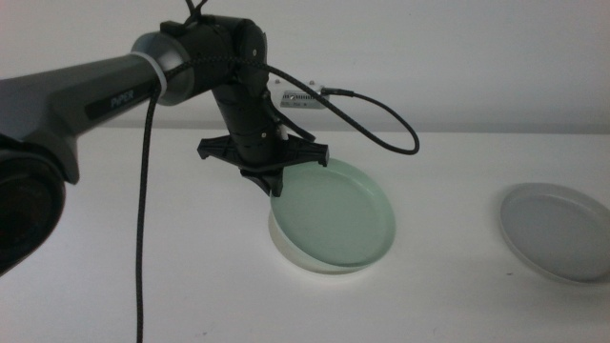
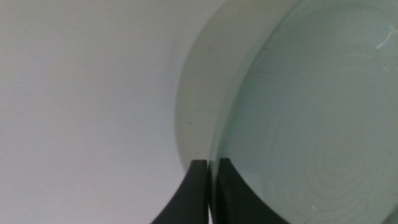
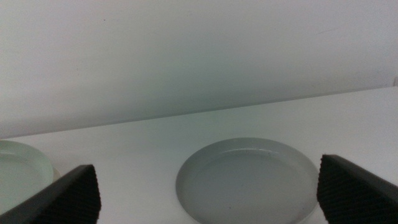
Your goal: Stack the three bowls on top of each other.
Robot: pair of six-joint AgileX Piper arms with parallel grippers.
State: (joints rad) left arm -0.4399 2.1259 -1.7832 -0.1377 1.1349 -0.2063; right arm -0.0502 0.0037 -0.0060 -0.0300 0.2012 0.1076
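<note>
So the left arm (image 1: 105,90) comes in from the left side of the table (image 1: 143,286) and its left gripper (image 1: 272,181) sits right at the back-left rim of the green bowl (image 1: 338,214). In the wrist view the two dark jaws are pinched almost together, clamped on that thin rim – one jaw on the outside, one on the inside of the green bowl (image 2: 311,124). A black cable (image 1: 145,219) hangs down off the arm toward the front edge.

The green bowl is tilted, not flat – the gripped side is lifted and the far-right side dips down into the white bowl (image 1: 291,250) underneath. You only see the white bowl as a pale crescent poking out at the front-left; from the wrist camera the white bowl (image 2: 205,93) shows as a cream band just outside the green rim. The pair sits about mid-table.

Over to the right, well apart from that pair, the grey bowl (image 1: 558,229) lies flat and upright near the right edge of the table, partly cut off by the picture edge. Plenty of bare table between the two spots.

The right gripper (image 3: 208,202) is out of the middle view, hovering high just in front of the grey bowl (image 3: 249,180), jaws spread wide apart, holding nothing.
</note>
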